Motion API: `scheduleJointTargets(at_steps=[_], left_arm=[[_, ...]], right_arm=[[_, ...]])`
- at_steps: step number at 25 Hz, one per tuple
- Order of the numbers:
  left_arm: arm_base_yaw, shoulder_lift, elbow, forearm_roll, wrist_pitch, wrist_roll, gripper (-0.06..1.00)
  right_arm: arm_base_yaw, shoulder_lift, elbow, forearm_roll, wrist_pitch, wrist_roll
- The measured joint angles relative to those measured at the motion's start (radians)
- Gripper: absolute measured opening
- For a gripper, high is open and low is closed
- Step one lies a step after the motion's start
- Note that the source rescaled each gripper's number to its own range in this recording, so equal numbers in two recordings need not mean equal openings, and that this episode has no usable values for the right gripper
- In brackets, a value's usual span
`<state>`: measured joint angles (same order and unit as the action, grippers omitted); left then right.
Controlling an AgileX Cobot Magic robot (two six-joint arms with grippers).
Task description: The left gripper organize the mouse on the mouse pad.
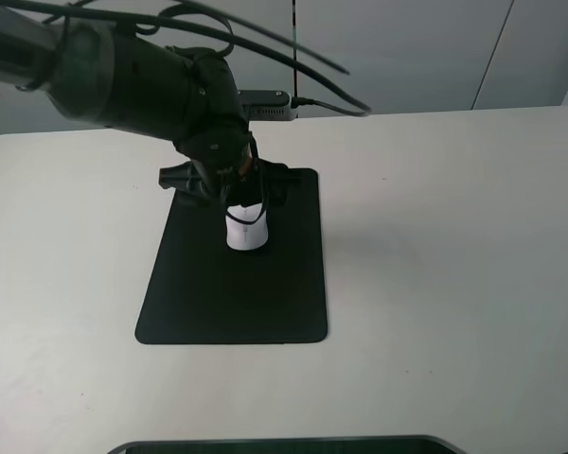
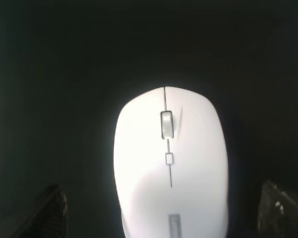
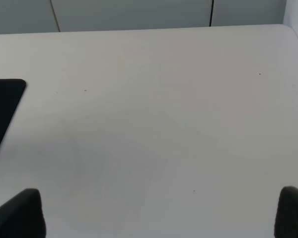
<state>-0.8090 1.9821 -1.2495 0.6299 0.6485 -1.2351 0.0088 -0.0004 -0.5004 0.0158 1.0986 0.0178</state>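
Observation:
The white mouse (image 1: 245, 230) lies flat on the upper middle of the black mouse pad (image 1: 237, 303). My left gripper (image 1: 229, 194) hangs right over the mouse's far end, its arm reaching in from the upper left. In the left wrist view the mouse (image 2: 170, 163) fills the centre on the dark pad (image 2: 49, 74). The left gripper (image 2: 166, 210) is open, and its fingers (image 2: 52, 210) stand well clear on both sides of the mouse. My right gripper (image 3: 159, 213) is open above bare table, with a corner of the pad (image 3: 2, 99) off to one side.
The pad rests on a white table (image 1: 454, 236). The small black box with a cable (image 1: 268, 104) is the camera on my left arm's wrist. A dark curved edge (image 1: 284, 445) runs along the table's front. Pale wall panels stand behind the table.

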Motion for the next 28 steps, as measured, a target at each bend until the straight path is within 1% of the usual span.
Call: scheduleJointTargets(at_steps=[5, 9, 15, 17, 22, 26, 28], left_arm=[[0.002, -0.115, 0.000, -0.036, 0.025, 0.149, 0.94], [0.020, -0.221, 0.000, -0.058, 0.062, 0.259, 0.94], [0.055, -0.366, -0.006, -0.062, 0.178, 0.412, 0.94], [0.073, -0.407, -0.006, -0.092, 0.205, 0.483, 0.94], [0.165, -0.508, -0.006, -0.230, 0.289, 0.695, 0.94], [0.268, -0.571, -0.006, -0.304, 0.374, 0.832, 0.94], [0.324, -0.604, -0.006, -0.333, 0.406, 0.881, 0.94]], right_arm=[[0.000, 0.000, 0.000, 0.000, 0.000, 0.000], [0.000, 0.000, 0.000, 0.000, 0.000, 0.000], [0.000, 0.000, 0.000, 0.000, 0.000, 0.000], [0.000, 0.000, 0.000, 0.000, 0.000, 0.000], [0.000, 0.000, 0.000, 0.000, 0.000, 0.000], [0.000, 0.000, 0.000, 0.000, 0.000, 0.000], [0.000, 0.000, 0.000, 0.000, 0.000, 0.000]])
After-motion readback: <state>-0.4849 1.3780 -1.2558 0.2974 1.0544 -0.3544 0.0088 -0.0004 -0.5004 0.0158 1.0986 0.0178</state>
